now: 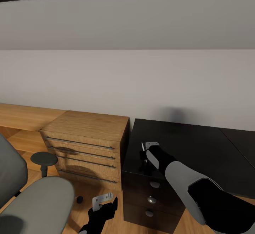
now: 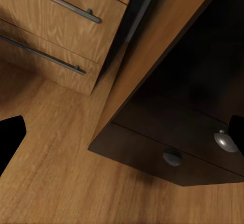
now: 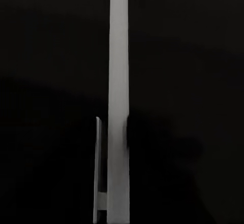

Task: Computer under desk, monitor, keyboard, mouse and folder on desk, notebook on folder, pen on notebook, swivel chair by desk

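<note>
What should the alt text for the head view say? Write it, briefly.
The right gripper holds a thin white pen over the glossy black desk. A wooden drawer chest stands beside the desk, with the grey swivel chair in the near corner.

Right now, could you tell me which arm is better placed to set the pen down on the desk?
Right: its gripper holds the pen over the desk; the left gripper hangs low over the floor.

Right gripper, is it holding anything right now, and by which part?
The right gripper is shut on the pen, gripping it near one end, over the desk. The left gripper holds nothing.
</note>
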Available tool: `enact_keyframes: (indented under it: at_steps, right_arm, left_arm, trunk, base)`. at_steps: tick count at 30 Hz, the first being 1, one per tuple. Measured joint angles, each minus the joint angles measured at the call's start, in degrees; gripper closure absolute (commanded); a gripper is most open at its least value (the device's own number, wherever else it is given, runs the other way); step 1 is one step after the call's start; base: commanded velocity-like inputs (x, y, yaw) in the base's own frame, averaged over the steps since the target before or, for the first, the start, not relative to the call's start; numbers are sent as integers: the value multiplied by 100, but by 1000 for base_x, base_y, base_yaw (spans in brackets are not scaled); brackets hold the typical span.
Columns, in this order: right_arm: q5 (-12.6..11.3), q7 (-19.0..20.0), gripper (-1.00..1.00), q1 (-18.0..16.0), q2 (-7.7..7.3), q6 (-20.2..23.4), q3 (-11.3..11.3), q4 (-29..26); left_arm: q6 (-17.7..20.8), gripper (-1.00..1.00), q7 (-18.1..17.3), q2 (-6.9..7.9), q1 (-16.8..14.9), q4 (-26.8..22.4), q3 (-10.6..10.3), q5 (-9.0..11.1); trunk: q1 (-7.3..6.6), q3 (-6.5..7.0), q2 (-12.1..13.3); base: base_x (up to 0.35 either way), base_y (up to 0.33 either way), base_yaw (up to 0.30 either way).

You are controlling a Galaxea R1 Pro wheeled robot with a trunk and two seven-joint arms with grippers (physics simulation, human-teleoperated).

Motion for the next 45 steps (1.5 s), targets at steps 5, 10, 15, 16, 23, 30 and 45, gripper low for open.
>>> enact_keyframes:
  at_steps: [5, 10, 15, 16, 23, 30, 45]
  right_arm:
    - [-28, -3, 100, 0, 0, 14, 1, -6]
    - [-31, -3, 100, 0, 0, 10, 1, -5]
    - [-59, -3, 100, 0, 0, 6, -3, -6]
    - [-59, -3, 100, 0, 0, 6, -3, -6]
    - [-79, -7, 100, 0, 0, 8, -7, 129]
    - [-113, -10, 100, 3, -4, 25, -22, 59]
    - [-437, -140, 100, 204, -541, 353, -167, -1292]
  left_arm:
    - [0, -100, 0, 0, 0, 0, 0, 5]
    - [0, -100, 7, 0, 0, 0, 0, 7]
    - [0, -100, 9, 0, 0, 0, 0, 7]
    - [0, -100, 9, 0, 0, 2, 0, 7]
    - [0, -100, 14, 0, 0, 8, 0, 1]
    - [0, -100, 17, 0, 0, 9, 0, -5]
    - [0, -100, 26, -5, 0, 23, 0, -6]
  trunk:
    - [0, 0, 0]
    - [0, 0, 0]
    - [0, 0, 0]
    - [0, 0, 0]
    - [-109, 89, 199]
    - [-261, 214, 481]
    - [-591, 483, 1082]
  base:
    - [0, 0, 0]
    - [0, 0, 0]
    - [0, 0, 0]
    - [0, 0, 0]
    - [0, 0, 0]
    - [-80, 0, 0]
    - [-240, 0, 0]
